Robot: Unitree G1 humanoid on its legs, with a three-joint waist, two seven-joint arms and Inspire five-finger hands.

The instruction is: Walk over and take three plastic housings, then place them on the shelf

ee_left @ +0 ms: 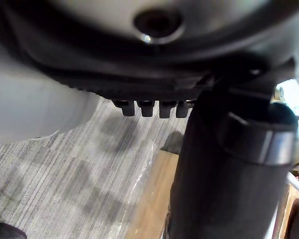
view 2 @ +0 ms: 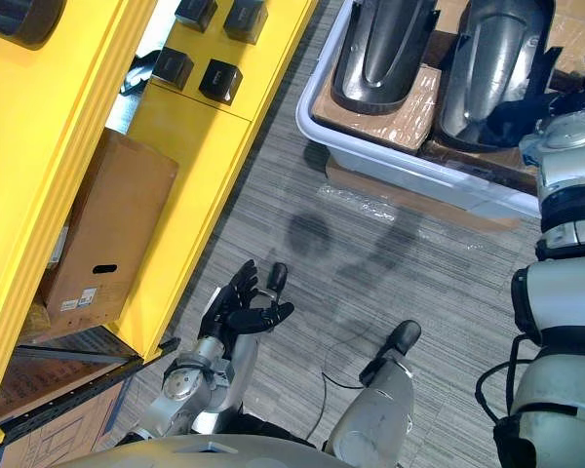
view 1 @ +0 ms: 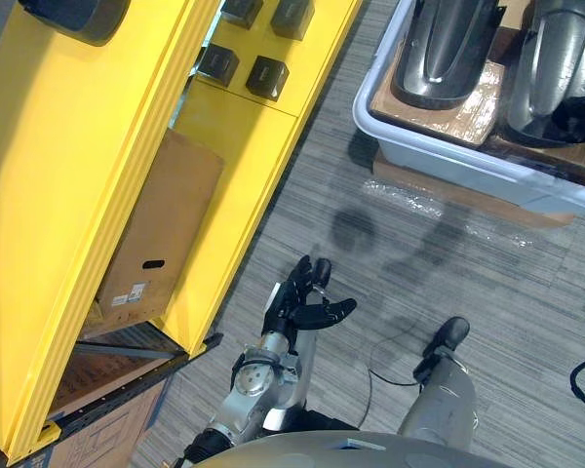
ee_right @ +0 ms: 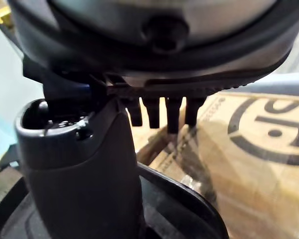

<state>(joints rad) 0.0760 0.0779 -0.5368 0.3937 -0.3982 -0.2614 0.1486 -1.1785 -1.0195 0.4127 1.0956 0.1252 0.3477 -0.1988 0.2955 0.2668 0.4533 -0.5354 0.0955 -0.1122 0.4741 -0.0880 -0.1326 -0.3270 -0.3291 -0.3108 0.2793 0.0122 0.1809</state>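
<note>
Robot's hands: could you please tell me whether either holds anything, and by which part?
Nothing is held. The left hand hangs open above the floor; the right hand is open over a dark housing, not closed on it.

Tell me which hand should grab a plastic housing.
Right: the right hand is over a plastic housing in the grey bin; the left hand hangs low over carpet, far off.

- The first housing [view 1: 444,49] is dark grey, shiny and curved like a long shell. It lies in a pale tub [view 1: 448,161] on brown card [view 1: 463,112].
- The second housing [view 1: 556,68] looks the same and lies just beside it in the tub.
- The shelf [view 1: 58,146] is bright yellow and stands well apart from them.
</note>
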